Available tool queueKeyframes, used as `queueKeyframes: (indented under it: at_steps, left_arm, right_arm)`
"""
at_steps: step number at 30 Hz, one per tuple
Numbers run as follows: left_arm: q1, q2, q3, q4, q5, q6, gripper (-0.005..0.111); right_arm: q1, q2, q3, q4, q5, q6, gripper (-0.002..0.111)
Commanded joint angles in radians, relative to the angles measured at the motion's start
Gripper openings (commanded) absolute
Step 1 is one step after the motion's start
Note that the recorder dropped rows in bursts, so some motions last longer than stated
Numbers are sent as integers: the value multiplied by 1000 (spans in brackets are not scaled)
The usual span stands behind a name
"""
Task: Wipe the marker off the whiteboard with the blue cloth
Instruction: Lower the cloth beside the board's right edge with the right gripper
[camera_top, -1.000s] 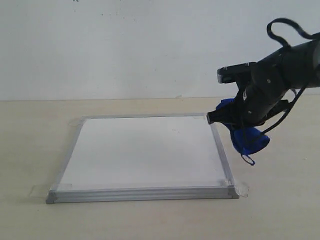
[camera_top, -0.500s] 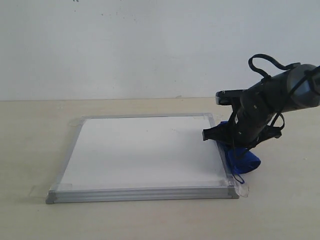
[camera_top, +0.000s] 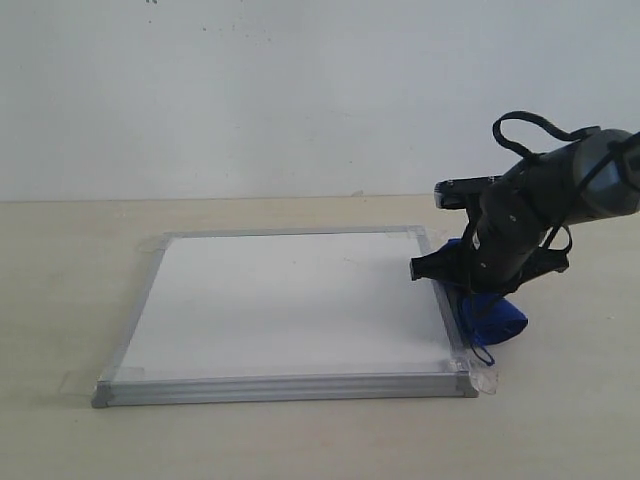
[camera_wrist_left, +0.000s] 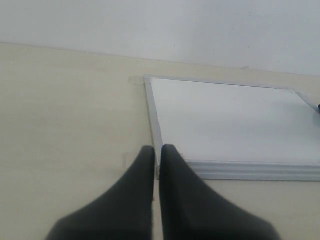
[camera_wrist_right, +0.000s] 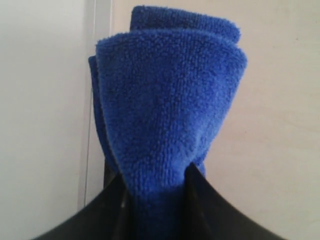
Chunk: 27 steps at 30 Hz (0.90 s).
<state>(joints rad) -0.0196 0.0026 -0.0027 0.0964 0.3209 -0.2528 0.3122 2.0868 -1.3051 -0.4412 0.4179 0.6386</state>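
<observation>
Cloth set down: the right gripper (camera_wrist_right: 156, 180), clamped on the blue cloth (camera_top: 497, 320), has dropped within the last second from above the whiteboard (camera_top: 290, 295) edge to the surface (camera_top: 570, 420) just beside its right frame; no marker shows on the board in any view, so the wiping looks finished; the cloth hides the fingertips and its own underside; the left gripper (camera_wrist_left: 157, 152), fingers together, is held up away from the board.
</observation>
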Motion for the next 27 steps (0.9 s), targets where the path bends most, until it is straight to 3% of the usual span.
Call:
queueKeyframes:
  at_steps: [1,4,11,17,23,27]
  left_arm:
    - [-2,-3,3,0,-7,-10,4]
    - [-2,-3,3,0,-7,-10,4]
    - [-2,-3,3,0,-7,-10,4]
    - [-2,-3,3,0,-7,-10,4]
    - [-2,-3,3,0,-7,-10,4]
    - [-2,-3,3,0,-7,-10,4]
  right_arm:
    - [-4,-1,2,-20,-3,6,-1]
    - [-4,-1,2,-18,-2,10,5]
    - [-4,-1,2,-14,-6,44,41]
    - [-4,-1,2,-14,-2,46,53]
    - [-4,-11,2,-14,-2,48,76]
    - [-4,-43,-11,-38,18,40,77]
